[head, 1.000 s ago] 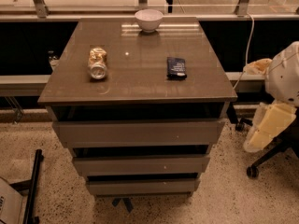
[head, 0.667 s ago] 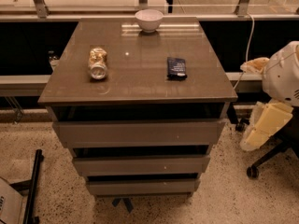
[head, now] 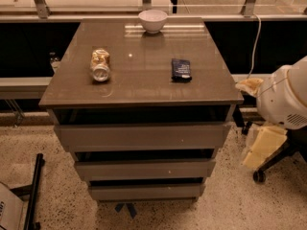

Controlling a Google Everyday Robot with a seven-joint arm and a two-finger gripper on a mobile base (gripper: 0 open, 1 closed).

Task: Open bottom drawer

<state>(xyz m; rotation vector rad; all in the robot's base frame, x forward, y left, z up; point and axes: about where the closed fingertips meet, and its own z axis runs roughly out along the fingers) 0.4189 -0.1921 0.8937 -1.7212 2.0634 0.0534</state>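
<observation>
The bottom drawer (head: 146,191) is the lowest and narrowest of three grey-brown flat fronts on the cabinet, just above the floor. No tray shows behind its front. The mid-sized front (head: 144,169) and the widest front (head: 141,137) sit above it. My gripper (head: 261,146) is two spread cream-coloured fingers, one at the upper left of the white arm housing (head: 285,97) and one below it. It is to the right of the cabinet, at about the height of the top two fronts. It is apart from the cabinet and holds nothing that I can see.
On the cabinet top (head: 139,87) lie a can on its side (head: 100,64), a dark packet (head: 181,69) and a white bowl (head: 153,20). A chair wheel (head: 259,176) sits on the floor at the right. A black bar (head: 33,195) is at the lower left.
My gripper and arm have moved a little to the left and downward, closer to the cabinet's right side. The drawers and the things on top have not moved.
</observation>
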